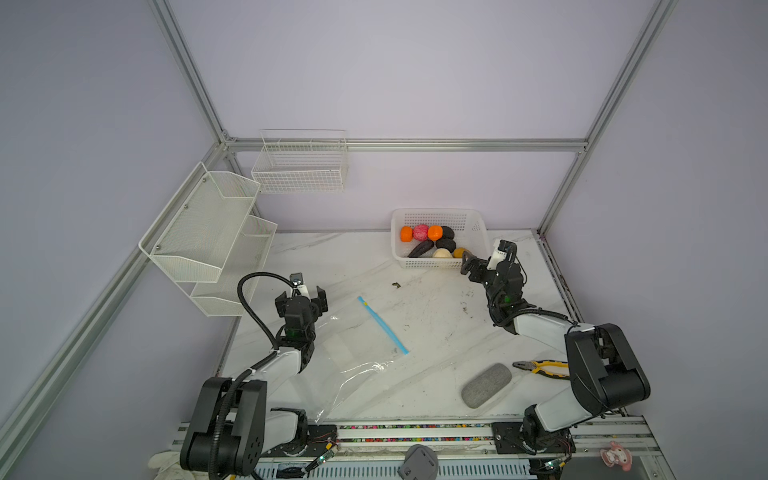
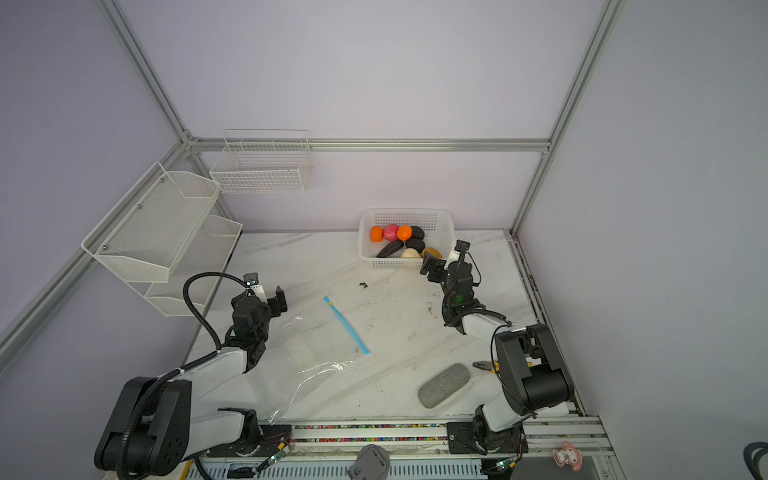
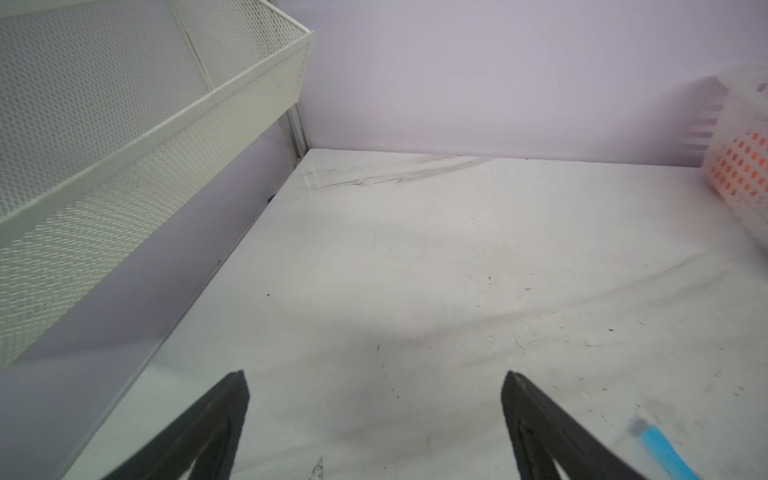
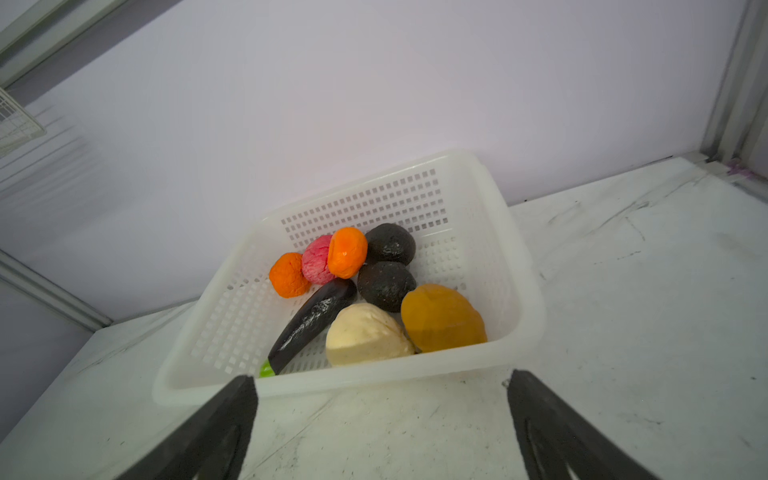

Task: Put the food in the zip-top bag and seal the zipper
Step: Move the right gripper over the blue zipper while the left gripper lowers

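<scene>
Found all the toy food [image 1: 445, 244] inside the white perforated plastic basket [image 1: 424, 262], at the far side of the white marble-pattern table [image 1: 440, 328] against the back wall. Counted eight pieces in the right wrist view: two orange, one pink, three black, one cream, one yellow-brown.

Noted the large clear plastic zip-top bag [image 1: 357, 357] lying flat mid-table, well apart from the basket and partly under the left arm. Traced the thin light blue zipper strip [image 1: 382, 325] along the bag edge facing the basket, with a small yellow tab [image 1: 365, 304] near its far end. Cannot tell whether sealed.

Logged the left gripper [image 3: 374, 376] near the bag's far left corner, jaws spread wide, holding nothing. Logged the right gripper [image 4: 380, 378] just short of the basket's near wall, jaws spread wide, likewise empty.

Recorded a grey oval felt pad [image 1: 486, 385] and yellow-handled pliers [image 1: 540, 368] near the right arm's base.
</scene>
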